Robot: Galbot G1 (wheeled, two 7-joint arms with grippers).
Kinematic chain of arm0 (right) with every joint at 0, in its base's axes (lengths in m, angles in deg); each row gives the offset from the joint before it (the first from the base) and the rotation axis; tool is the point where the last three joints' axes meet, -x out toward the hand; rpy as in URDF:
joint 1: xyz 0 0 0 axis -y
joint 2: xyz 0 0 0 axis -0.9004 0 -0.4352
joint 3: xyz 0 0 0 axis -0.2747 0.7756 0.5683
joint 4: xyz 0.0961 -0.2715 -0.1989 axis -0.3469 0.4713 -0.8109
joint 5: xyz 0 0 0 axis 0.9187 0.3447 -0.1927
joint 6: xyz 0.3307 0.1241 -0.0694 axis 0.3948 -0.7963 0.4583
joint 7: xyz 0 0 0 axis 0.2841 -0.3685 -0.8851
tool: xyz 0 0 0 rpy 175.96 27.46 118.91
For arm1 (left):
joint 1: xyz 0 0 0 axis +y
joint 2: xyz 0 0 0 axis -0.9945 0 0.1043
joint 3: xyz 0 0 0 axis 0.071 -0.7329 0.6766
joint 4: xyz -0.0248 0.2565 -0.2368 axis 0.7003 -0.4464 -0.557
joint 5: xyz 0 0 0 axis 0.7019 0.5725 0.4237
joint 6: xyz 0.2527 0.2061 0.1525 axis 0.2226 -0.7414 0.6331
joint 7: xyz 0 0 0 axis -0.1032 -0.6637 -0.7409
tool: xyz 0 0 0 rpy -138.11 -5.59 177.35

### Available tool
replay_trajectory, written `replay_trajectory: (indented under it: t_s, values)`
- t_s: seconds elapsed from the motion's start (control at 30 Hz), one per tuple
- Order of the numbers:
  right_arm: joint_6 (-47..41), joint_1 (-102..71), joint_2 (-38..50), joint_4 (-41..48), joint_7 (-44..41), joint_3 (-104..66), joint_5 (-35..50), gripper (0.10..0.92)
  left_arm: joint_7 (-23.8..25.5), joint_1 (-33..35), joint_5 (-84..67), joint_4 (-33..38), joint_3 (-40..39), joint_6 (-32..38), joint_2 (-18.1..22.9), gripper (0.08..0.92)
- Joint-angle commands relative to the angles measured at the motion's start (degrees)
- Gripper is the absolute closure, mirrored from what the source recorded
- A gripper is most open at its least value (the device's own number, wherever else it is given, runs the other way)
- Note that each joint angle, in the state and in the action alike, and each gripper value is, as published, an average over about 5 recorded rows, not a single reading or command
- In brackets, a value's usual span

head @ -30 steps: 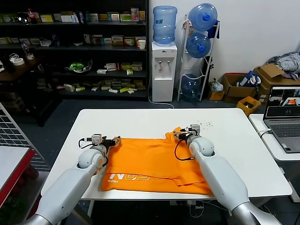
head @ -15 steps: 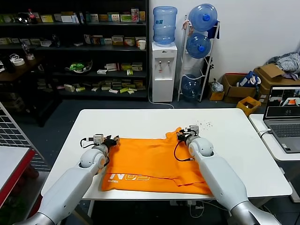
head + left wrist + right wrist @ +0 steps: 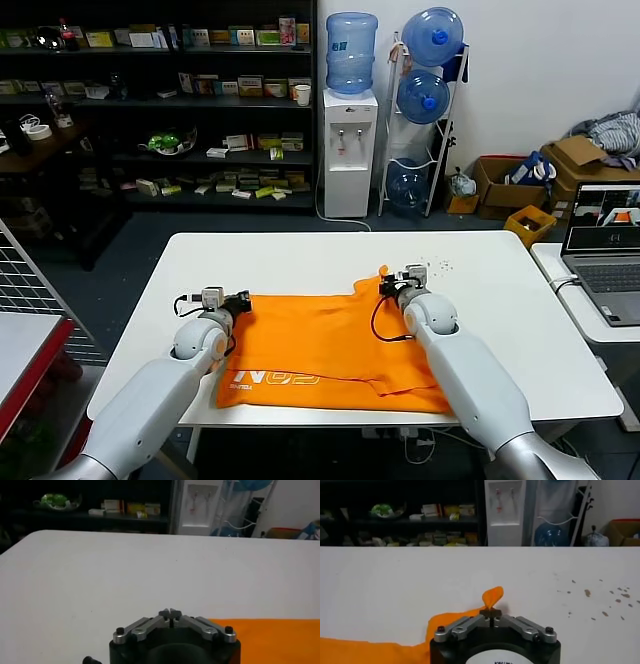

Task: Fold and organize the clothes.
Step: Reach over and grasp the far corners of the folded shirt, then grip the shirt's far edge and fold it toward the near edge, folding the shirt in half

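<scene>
Orange T-shirt (image 3: pixel 330 350) flat, far corners pinched by left gripper (image 3: pixel 243 300), right gripper (image 3: pixel 386 287)

Count at bench: 1 white table (image 3: pixel 300 262) under the work, with part of a 2nd table (image 3: pixel 560 262) at its right edge. 1 orange T-shirt (image 3: pixel 330 345) lying on it. 2 grippers present: left gripper (image 3: pixel 240 300), right gripper (image 3: pixel 388 289). 1 laptop (image 3: pixel 603 250) on the side table. 1 water dispenser (image 3: pixel 348 150); 4 blue water jugs (image 3: pixel 432 36) visible. 1 dark shelf unit (image 3: pixel 160 100). Cardboard boxes (image 3: pixel 500 180): 2 clearly seen.
</scene>
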Motion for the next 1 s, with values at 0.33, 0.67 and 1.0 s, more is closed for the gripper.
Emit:
replay_trajectory:
  t_s: [0.33, 0.67, 1.0]
  values:
    - [-2.6, -8.6, 6.8, -16.6, 4.3, -2.3, 6.6, 0.899, -2.7, 8.2, -0.5, 16.8, 3.9, 0.2, -4.3, 0.905]
    - [-5.8, -21.5, 14.8, -32.6, 7.1, -6.3, 12.0, 0.899, -4.0, 17.4, 0.0, 28.9, 6.9, 0.0, -8.1, 0.905]
    - [-6.8, -32.8, 19.4, -44.4, 9.7, -10.3, 12.6, 0.899, -5.1, 24.4, 1.5, 36.8, 8.0, 0.4, -11.4, 0.905]
